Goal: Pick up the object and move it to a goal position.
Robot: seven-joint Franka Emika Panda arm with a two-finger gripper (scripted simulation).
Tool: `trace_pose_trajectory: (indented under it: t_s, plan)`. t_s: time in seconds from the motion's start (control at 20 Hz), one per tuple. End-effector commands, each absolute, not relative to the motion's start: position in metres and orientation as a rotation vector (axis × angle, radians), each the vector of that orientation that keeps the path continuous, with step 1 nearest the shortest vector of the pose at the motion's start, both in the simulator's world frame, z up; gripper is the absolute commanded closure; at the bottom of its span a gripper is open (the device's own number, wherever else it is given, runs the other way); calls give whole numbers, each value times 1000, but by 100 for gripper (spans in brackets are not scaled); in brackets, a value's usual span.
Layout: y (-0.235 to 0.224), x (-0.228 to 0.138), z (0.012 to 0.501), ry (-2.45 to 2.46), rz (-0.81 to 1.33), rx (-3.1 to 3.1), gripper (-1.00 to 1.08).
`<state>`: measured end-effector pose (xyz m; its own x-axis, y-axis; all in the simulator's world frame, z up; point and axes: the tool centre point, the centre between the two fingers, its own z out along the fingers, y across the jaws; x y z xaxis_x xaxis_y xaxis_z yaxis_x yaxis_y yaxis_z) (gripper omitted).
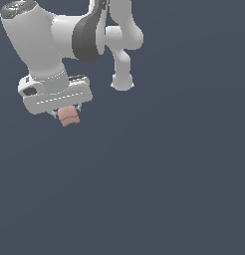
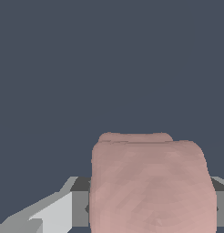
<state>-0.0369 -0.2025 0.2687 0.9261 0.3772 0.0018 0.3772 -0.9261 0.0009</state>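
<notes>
One arm, one block, and not much else to look at. The block (image 1: 68, 116) sits right under the gripper (image 1: 67, 113), tucked between the fingers and poking out below the white hand body, so it looks clamped on the block and carried. In the exterior view all of this hangs in the upper part of the picture toward the exterior view's left, over a plain dark grey ground. I can't tell for sure whether the block is clear of that surface, since there's no shadow or edge to judge by, but my guess is it's lifted.

From the wrist view the block (image 2: 150, 186) fills the space straight ahead of the camera, with grey finger (image 2: 54, 214) parts showing at both flanks, touching or as good as touching it. So the thing is dead centre in the gripper, not off to either side. It's roughly a cube, so no real long axis to worry about.

No goal marker shows in either picture, so which way the carry should go is anyone's guess from here. I'd say the pick part is done and the move is what's left.

No brands, labels or writing anywhere that I can read.
</notes>
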Motion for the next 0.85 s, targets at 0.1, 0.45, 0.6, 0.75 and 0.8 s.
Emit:
trace_pose_trajectory:
  t_s: [0.1,0.45,0.6,0.75,0.8]
  plan:
    - [-213,-39,299,605,1,3083,108]
    - [-221,-40,323,605,1,3083,108]
    - [-222,-39,324,605,0,3083,108]
    - [-221,-38,322,605,0,3083,108]
    - [-221,-38,321,605,0,3083,108]
